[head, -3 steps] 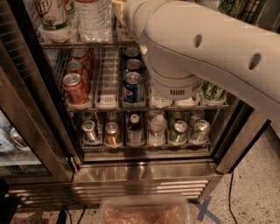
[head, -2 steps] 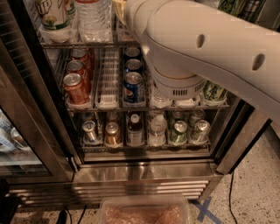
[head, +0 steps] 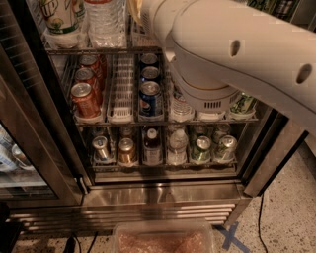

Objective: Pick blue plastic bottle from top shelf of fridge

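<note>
Two bottles stand at the left of the top shelf (head: 98, 50) of the fridge (head: 163, 195): a 7UP bottle (head: 55, 15), then a ribbed water bottle (head: 104, 21). Just right of them, a tan sliver shows; your white arm (head: 237, 54) hides the rest. The gripper sits out of sight past the arm's end up there, so you cannot tell its grip.

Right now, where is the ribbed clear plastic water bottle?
The water bottle stands upper left in the camera view on the top wire shelf, between the green-and-white 7UP bottle and the white arm; the gripper is out of sight.
</note>
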Robot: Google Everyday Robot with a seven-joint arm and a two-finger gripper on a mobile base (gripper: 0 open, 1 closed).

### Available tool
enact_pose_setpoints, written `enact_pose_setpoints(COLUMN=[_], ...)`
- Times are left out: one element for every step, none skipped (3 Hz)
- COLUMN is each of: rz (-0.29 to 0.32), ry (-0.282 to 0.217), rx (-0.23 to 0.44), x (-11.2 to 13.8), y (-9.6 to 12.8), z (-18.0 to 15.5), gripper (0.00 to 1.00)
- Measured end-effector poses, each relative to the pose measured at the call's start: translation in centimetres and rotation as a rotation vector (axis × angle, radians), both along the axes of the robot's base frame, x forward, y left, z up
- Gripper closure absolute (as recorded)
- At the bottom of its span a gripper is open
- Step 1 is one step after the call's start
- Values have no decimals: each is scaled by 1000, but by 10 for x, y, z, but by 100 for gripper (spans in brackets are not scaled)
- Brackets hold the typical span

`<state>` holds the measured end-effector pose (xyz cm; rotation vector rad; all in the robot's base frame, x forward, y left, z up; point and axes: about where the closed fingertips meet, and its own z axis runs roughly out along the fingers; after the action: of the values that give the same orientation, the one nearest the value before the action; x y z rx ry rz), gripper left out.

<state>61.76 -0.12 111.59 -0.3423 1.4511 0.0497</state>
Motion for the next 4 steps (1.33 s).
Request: enact_pose_setpoints(rz=[0, 1, 4, 5], ry=[0, -3, -12, -19], rx=[0, 7, 15, 25], x=[0, -4, -8, -14], y=[0, 0, 1, 1], z=[0, 2, 5, 8], gripper=[100, 100, 100, 100])
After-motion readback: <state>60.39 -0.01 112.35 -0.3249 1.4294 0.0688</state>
